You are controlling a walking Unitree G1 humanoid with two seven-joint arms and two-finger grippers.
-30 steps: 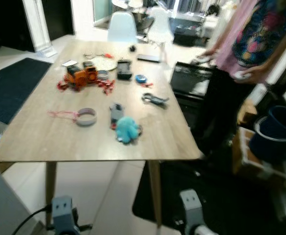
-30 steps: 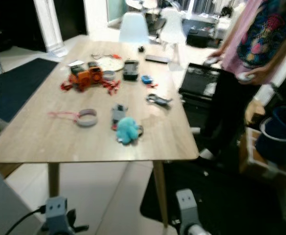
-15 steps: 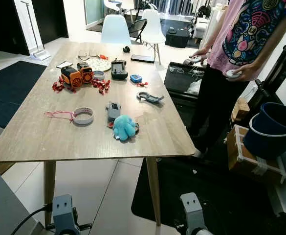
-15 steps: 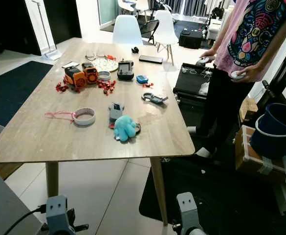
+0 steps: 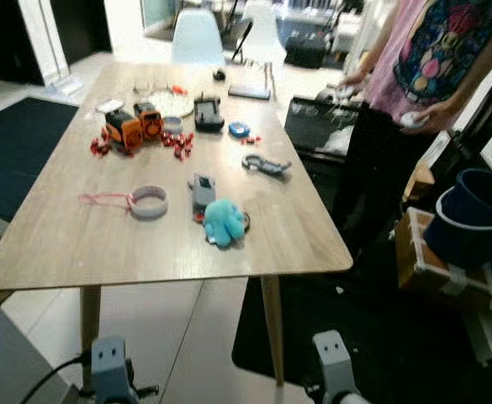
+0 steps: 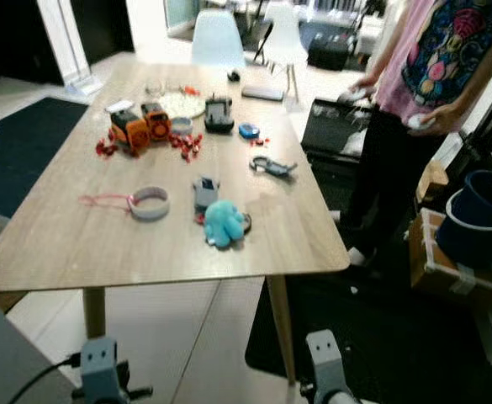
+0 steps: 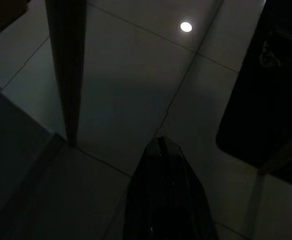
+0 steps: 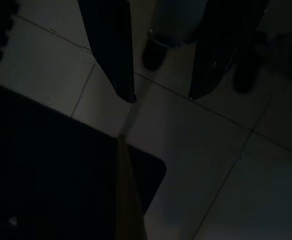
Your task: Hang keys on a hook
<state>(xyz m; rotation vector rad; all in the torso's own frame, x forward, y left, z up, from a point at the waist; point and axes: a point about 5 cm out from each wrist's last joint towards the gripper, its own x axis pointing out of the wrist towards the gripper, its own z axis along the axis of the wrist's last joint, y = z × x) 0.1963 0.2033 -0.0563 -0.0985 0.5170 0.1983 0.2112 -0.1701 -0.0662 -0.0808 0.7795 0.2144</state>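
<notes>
Judging from the head views, probably the keys: teal plush toy with a dark ring at its side, lying flat on the tabletop near the front edge. Too blurred to make out any key blade.

Touching or almost touching the plush toy on its far side: small grey device. Left of the plush toy, apart from it: tape roll with a pink cord. Beyond the plush toy and to its right: metal clip, another possible key holder. Far beyond the plush toy: orange toy among red bits. Well right of the plush toy, off the tabletop: standing person and blue bucket.

Hanging low, well below the plush toy, over floor tiles: left end effector with fingers pressed together; right end effector with fingers spread apart, nothing between them.

Step in hand, by judgement: approaching the tabletop. Worth squaring up to the front edge directly before the plush toy and stopping close enough for a short reach. Better to raise the already spread right end effector, come down from above, and pinch the plush body or the ring, not the grey device.
</notes>
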